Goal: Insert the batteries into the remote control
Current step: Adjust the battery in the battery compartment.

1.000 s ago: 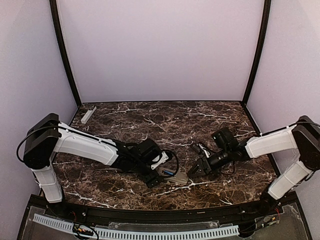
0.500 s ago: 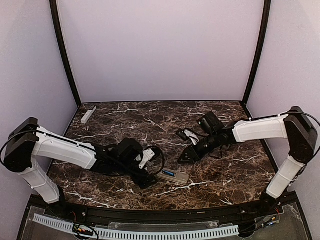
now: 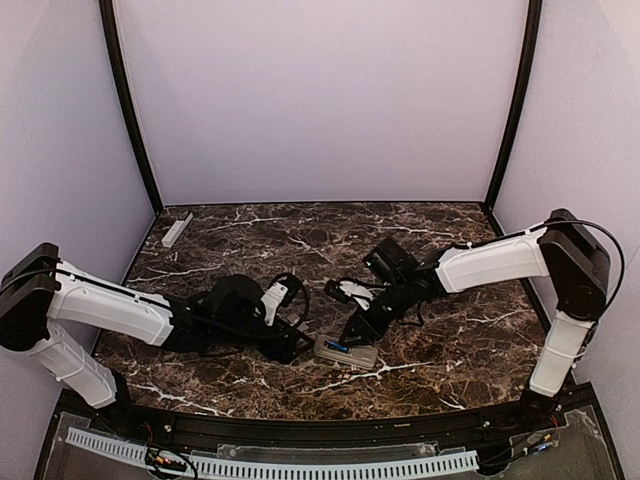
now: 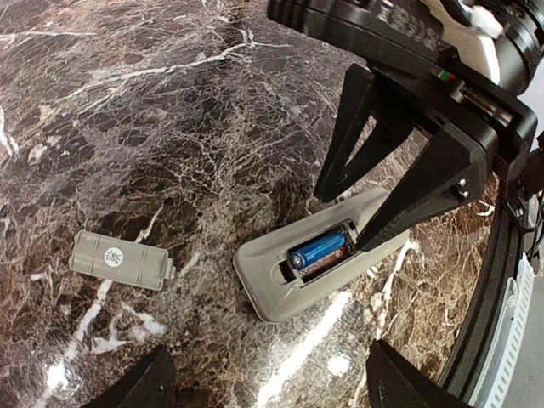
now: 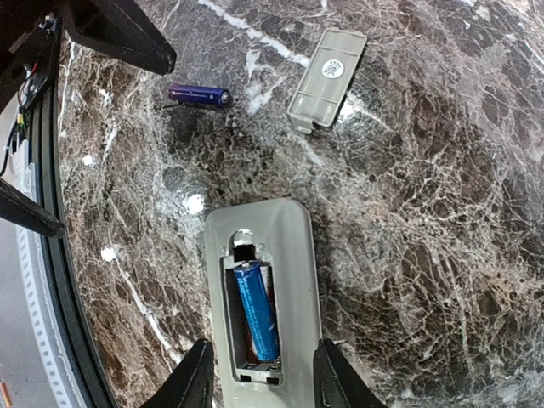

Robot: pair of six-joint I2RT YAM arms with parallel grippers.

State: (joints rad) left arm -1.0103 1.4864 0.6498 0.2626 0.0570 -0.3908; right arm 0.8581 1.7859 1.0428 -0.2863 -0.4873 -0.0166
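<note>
The remote control (image 3: 345, 352) lies back-up near the table's front, its battery bay open. One blue battery (image 5: 257, 310) sits in the bay, also seen in the left wrist view (image 4: 316, 249). A second battery (image 5: 199, 95) lies loose on the marble beyond the remote. The grey battery cover (image 5: 328, 76) lies beside it, and it also shows in the left wrist view (image 4: 121, 259). My right gripper (image 5: 262, 382) is open, its fingers either side of the remote's bay end; it shows in the top view (image 3: 358, 328). My left gripper (image 4: 272, 387) is open and empty, just left of the remote (image 3: 290, 347).
A narrow pale grey bar (image 3: 177, 229) lies at the back left by the wall. The black raised front edge of the table (image 3: 330, 428) runs close to the remote. One finger of the left gripper (image 5: 119, 30) shows in the right wrist view near the loose battery.
My left gripper has drawn back to the left, uncovering the remote. My right gripper has swung left and now stands over the remote's right end.
</note>
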